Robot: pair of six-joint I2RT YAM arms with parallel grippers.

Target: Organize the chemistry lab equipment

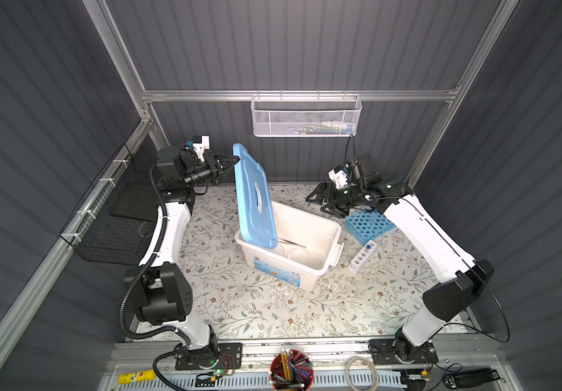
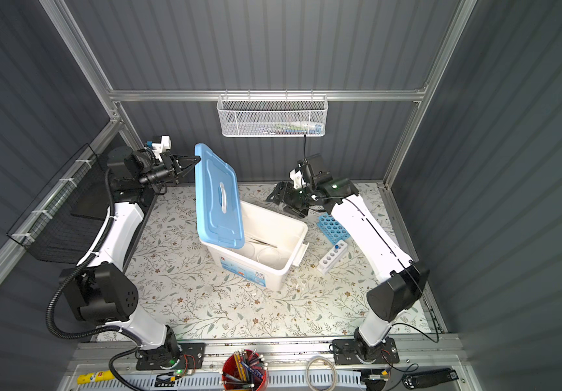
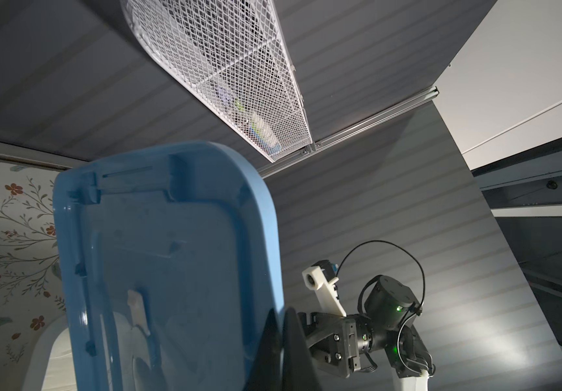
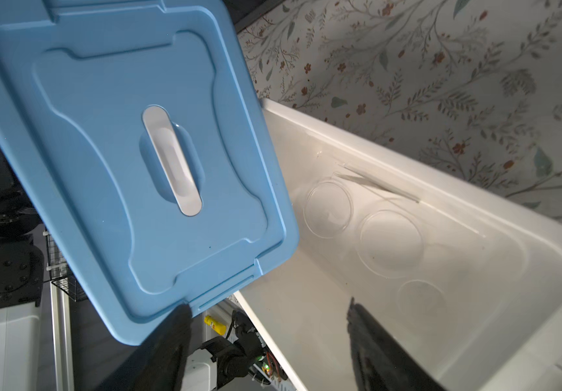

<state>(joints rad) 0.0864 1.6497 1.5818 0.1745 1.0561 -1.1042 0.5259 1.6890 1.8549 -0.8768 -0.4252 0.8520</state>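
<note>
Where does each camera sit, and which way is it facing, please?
Both top views: overhead, near the arm bases, looking down at the floral table, white bin and tilted blue lid; both arms show whole, left gripper shut on the lid's rim, right gripper open.
Left wrist: behind its own fingers, facing the lid's underside, the mesh basket and the right arm.
Right wrist: above the bin, looking in at glass dishes and tweezers; its spread fingers show.
Shared: both wrist views see the lid, from opposite faces.
</note>
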